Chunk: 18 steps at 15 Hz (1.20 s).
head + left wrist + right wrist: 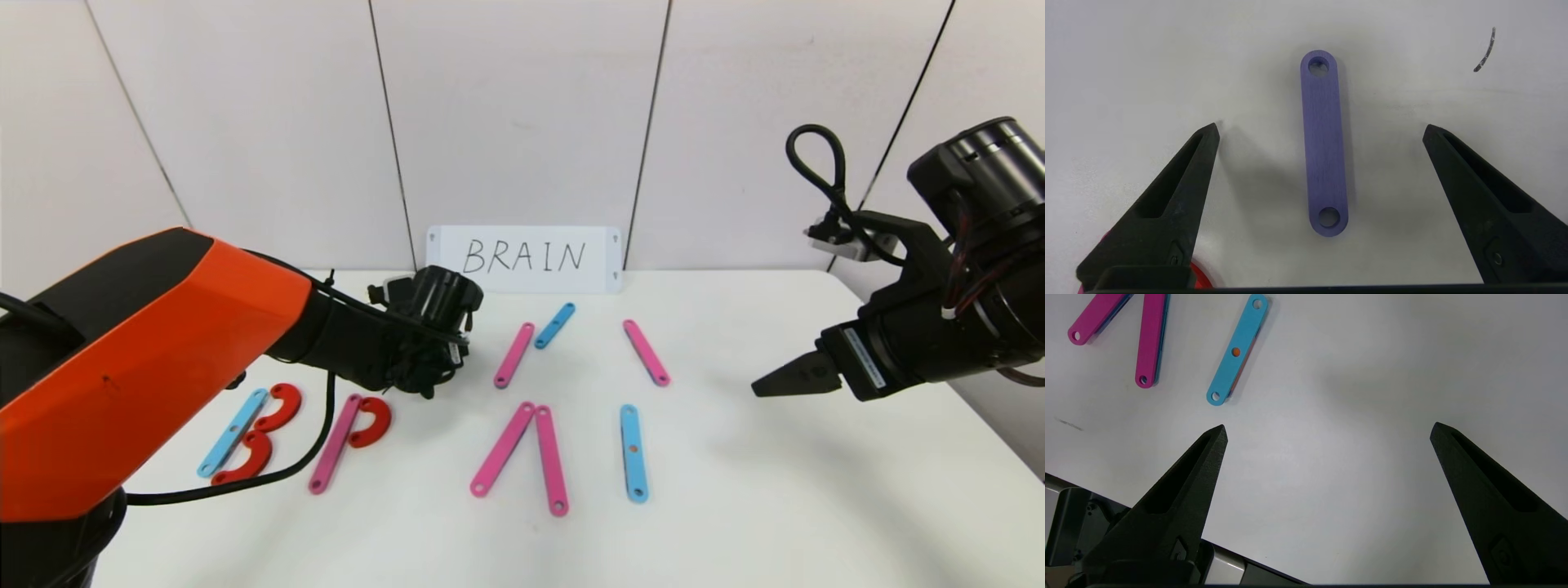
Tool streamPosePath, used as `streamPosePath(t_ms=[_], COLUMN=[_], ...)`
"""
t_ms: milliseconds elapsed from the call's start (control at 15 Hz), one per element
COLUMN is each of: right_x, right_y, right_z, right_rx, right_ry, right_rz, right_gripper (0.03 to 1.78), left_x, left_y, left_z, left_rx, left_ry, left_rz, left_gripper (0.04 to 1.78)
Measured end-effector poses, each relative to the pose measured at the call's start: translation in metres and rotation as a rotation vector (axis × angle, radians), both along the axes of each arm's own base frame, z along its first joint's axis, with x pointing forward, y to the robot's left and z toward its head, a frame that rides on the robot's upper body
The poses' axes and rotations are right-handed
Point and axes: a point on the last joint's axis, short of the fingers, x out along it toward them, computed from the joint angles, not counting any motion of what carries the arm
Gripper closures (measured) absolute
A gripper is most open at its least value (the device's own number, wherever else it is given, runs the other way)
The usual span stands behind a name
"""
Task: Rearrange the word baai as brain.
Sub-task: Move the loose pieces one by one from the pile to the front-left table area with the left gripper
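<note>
The word's flat pieces lie on the white table (775,490). At the left, a blue strip (233,431) and two red curves (277,406) form a B. Beside them a pink strip (335,443) and a red curve (371,420) form a P. Two pink strips (502,447) lean into a peak, with a blue strip (633,452) to their right. My left gripper (426,384) points down, open, over a purple strip (1324,143) lying flat between its fingers (1208,139); the head view hides that strip. My right gripper (763,384) hovers open and empty at the right.
Behind the row lie a loose pink strip (514,354), a short blue strip (555,324) and another pink strip (647,352). A white card reading BRAIN (524,257) leans on the back wall. The table's front edge (1167,498) shows in the right wrist view.
</note>
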Motion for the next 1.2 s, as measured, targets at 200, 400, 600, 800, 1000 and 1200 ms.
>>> streamPosePath(t_ms=[200,400,600,800,1000,1200], right_x=[-0.001,-0.001,-0.001,-0.001,-0.001,-0.001], right_y=[0.000,0.000,0.000,0.000,0.000,0.000], right_z=[0.000,0.000,0.000,0.000,0.000,0.000], right_rx=[-0.006,-0.006,-0.006,-0.007,-0.007,-0.007], right_ry=[-0.002,-0.002,-0.003,-0.004,-0.004,-0.005], right_rz=[0.010,0.010,0.009,0.009,0.009,0.009], right_gripper=[0.07,0.07,0.07,0.07,0.07,0.07], left_x=[-0.002,-0.003,-0.003,-0.002,-0.001,0.000], left_y=[0.002,0.002,0.002,0.002,0.001,0.000], left_z=[0.004,0.004,0.003,0.002,-0.001,-0.006], left_rx=[0.005,0.006,0.008,0.011,0.013,0.029], left_ry=[0.000,0.000,0.002,0.004,0.010,0.018], left_rz=[-0.003,-0.004,-0.004,-0.005,-0.005,-0.014], left_gripper=[0.08,0.08,0.08,0.08,0.17,0.50])
